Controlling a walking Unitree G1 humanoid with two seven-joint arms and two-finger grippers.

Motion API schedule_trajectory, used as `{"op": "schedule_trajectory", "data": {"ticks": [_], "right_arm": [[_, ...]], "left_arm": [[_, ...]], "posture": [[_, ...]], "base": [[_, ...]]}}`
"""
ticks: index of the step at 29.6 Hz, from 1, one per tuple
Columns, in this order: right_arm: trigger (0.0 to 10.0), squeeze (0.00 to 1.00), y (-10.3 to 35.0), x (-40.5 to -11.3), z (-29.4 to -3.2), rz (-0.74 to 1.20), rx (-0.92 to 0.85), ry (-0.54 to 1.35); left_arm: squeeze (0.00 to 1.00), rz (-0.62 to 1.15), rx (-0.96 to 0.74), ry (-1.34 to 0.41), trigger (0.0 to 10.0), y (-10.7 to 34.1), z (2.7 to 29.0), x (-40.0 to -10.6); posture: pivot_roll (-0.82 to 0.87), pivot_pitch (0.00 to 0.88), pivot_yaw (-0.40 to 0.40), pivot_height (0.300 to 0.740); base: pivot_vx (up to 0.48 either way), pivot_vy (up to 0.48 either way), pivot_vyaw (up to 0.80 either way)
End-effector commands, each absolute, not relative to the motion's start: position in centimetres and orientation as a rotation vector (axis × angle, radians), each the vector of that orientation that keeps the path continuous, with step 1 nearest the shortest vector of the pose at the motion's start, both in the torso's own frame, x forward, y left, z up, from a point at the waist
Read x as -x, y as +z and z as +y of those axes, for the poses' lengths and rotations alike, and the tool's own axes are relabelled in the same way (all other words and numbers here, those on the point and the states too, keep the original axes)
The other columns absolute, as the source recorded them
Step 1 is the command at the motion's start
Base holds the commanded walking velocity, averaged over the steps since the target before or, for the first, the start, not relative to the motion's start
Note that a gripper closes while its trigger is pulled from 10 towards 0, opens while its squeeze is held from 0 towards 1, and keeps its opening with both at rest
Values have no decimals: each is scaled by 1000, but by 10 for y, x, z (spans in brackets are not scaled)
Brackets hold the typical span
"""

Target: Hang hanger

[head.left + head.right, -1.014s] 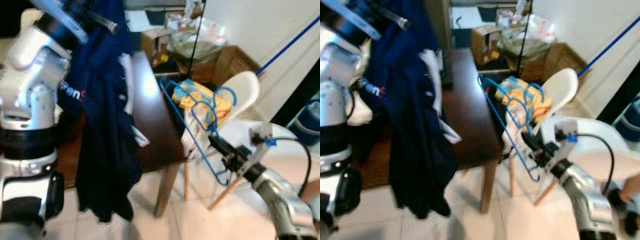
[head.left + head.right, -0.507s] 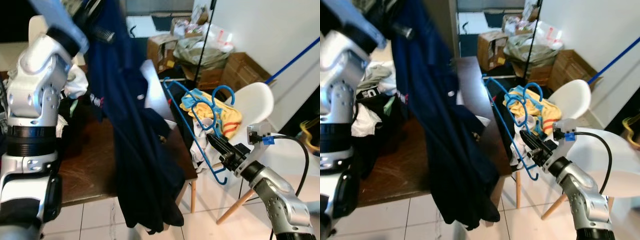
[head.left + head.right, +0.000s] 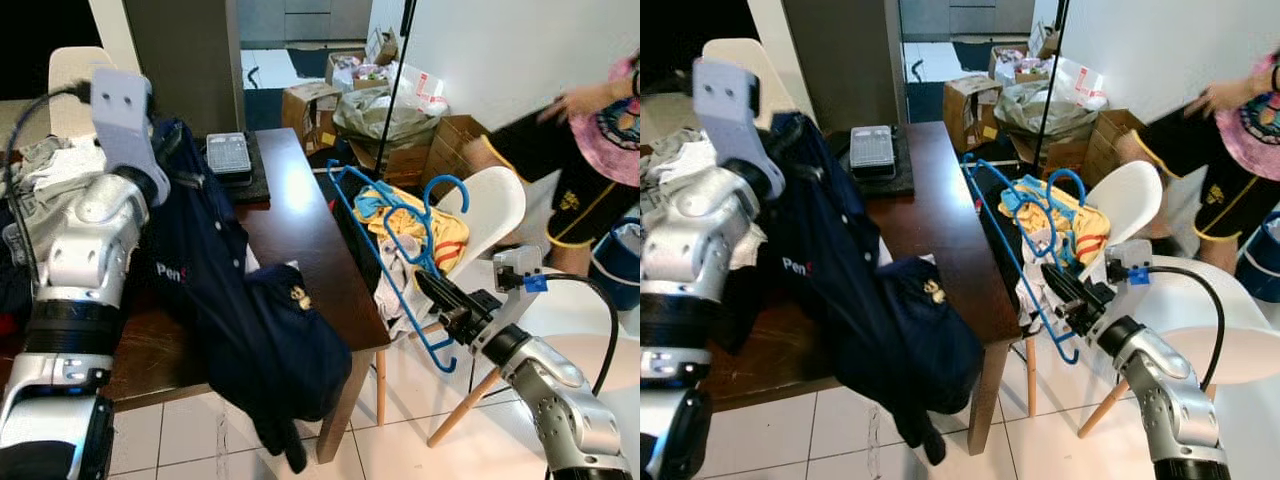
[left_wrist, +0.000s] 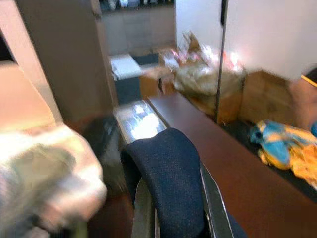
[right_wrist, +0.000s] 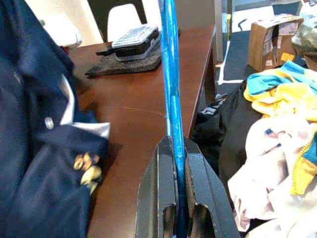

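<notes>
Insp A: Jaws, head views: right gripper (image 3: 432,291) clamped on blue hanger (image 3: 385,235), held beside chair (image 3: 490,200). Left gripper (image 3: 165,150) pinches navy shirt (image 3: 240,320).

Insp B: Changes? Shirt was swinging high 0.5 s ago, now draped on table (image 3: 310,240). Person (image 3: 590,150) arrived at right.

Insp A: Wrist views: both grips confirmed tight.

Insp B: Shirt & hanger apart; hanging not begun, IMO.

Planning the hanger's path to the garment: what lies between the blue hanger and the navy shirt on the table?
Bare brown table top separates the blue hanger, clamped in the right gripper, from the navy shirt, as the right wrist view shows.
</notes>
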State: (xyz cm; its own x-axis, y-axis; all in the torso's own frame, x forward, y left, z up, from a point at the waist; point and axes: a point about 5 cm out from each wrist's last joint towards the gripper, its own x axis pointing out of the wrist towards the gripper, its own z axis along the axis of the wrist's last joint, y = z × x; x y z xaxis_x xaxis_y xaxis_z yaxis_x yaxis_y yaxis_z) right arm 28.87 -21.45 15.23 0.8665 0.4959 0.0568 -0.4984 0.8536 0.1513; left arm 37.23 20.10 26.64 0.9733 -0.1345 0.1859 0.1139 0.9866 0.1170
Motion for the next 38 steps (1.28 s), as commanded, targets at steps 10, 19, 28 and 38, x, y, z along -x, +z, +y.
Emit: {"op": "schedule_trajectory", "data": {"ticks": [10,19,28,38], "right_arm": [[10000,0,144,-286,-219,38,-108,491],[10000,0,149,-290,-220,14,-117,479],[10000,0,149,-287,-223,1,-124,453],[10000,0,144,-282,-221,20,-112,451]], "left_arm": [[0,-115,-66,-506,10000,251,147,-359],[0,-610,-298,-142,10000,439,229,-370],[0,-712,-344,242,10000,508,276,-341],[0,-466,-227,-495,10000,369,175,-399]], "posture": [[42,118,-16,740],[58,113,-13,740],[61,119,11,740],[37,129,9,740]], "base": [[0,0,0],[0,0,0],[0,0,0],[0,0,0]]}}
